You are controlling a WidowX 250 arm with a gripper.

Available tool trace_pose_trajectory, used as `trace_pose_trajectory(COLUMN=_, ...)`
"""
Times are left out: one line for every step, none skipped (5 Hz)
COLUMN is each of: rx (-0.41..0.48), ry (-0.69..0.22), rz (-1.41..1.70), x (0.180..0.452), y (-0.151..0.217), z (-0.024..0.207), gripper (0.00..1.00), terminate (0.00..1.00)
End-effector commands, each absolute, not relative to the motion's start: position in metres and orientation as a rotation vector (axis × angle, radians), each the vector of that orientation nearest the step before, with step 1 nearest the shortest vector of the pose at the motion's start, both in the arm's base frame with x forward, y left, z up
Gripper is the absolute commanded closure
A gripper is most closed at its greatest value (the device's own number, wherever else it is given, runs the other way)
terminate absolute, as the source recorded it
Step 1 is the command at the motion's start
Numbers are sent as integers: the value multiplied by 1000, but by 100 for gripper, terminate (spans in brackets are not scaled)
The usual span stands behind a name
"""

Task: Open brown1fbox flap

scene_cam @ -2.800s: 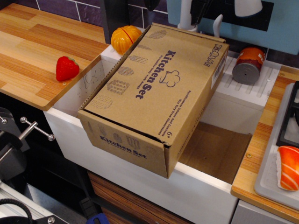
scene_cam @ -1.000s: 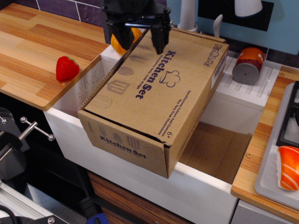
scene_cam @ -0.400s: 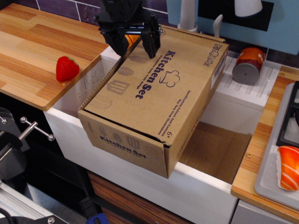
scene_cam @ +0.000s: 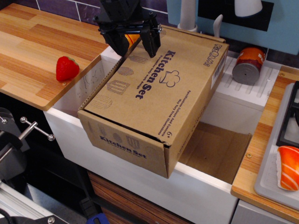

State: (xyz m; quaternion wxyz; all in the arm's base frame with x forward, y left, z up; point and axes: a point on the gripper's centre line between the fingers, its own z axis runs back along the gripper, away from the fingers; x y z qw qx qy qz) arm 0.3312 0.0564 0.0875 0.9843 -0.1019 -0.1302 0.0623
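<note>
The brown1fbox (scene_cam: pixel 140 135), a large brown cardboard box printed "Kitchen Set", lies tilted across the white sink (scene_cam: pixel 205 191). Its flap (scene_cam: pixel 161 88), the broad top panel with purple print and chef-hat logo, lies shut. My black gripper (scene_cam: pixel 134 49) is open at the flap's far left edge. One finger (scene_cam: pixel 117 45) hangs outside the serrated edge, the other (scene_cam: pixel 152 45) stands over the flap. It holds nothing.
A red strawberry (scene_cam: pixel 67 68) lies on the wooden counter (scene_cam: pixel 32 46) at left. An orange fruit (scene_cam: pixel 131 39) shows behind the gripper. A can (scene_cam: pixel 249 64) lies on the drainboard at right. A salmon sushi piece (scene_cam: pixel 288 168) sits on a grey tray (scene_cam: pixel 271 179) at far right.
The gripper came into view from the top, moved left and slightly down to the flap's far left edge, and has barely moved in the last half second. The box has not moved.
</note>
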Motion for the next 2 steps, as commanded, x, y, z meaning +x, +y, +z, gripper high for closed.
trace_pose_trajectory(rx=-121, ry=-318, rz=108, x=329, y=35, z=110, gripper=0, terminate=0)
trace_pose_trajectory(rx=-112, ry=-330, rz=108, x=327, y=30, z=114, gripper=0, terminate=0)
